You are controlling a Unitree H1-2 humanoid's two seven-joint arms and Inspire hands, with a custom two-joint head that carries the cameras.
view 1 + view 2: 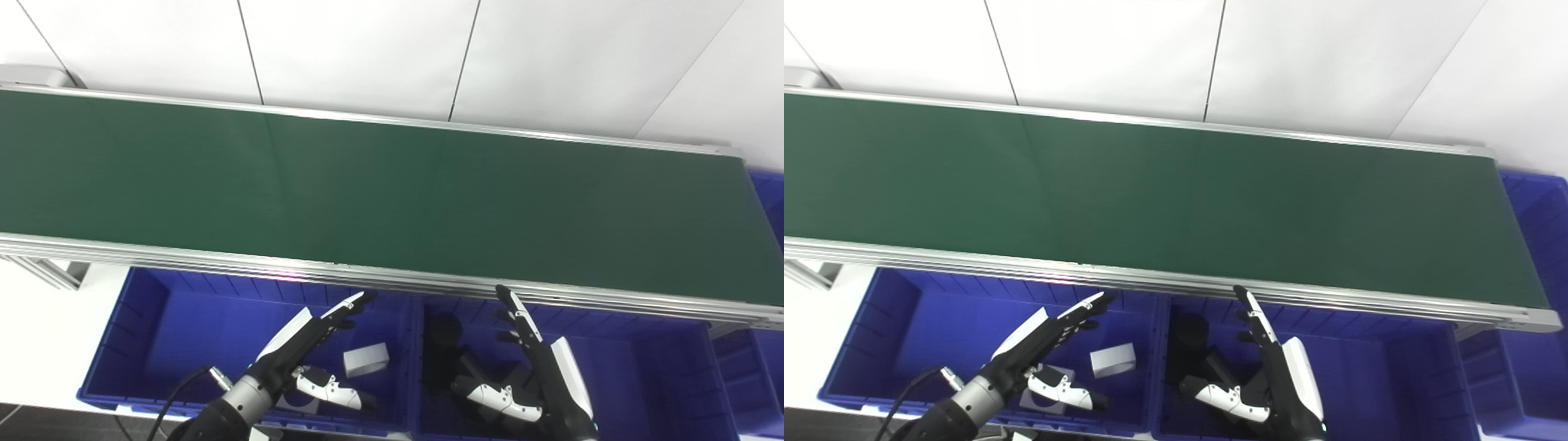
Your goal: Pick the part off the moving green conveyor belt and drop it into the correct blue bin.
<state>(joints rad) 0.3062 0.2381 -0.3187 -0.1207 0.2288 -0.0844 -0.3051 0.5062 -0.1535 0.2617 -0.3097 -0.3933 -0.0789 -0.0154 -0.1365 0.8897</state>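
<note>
The green conveyor belt [380,196] runs across the view with no part on it. My left hand [306,349] hovers open over the left blue bin [153,324], fingers stretched toward the belt's near rail. A white block [365,359] lies in that bin beside the hand, and another white piece [1041,392] shows under the thumb. My right hand [539,367] is open over the middle blue bin [643,367], fingers pointing up at the rail. Black parts [444,334] lie in that bin, partly hidden by the hand.
The belt's aluminium near rail [392,278] overhangs the bins' far edges. Another blue bin [1537,245] stands off the belt's right end. White wall panels rise behind the belt. A black cable [177,392] runs along my left forearm.
</note>
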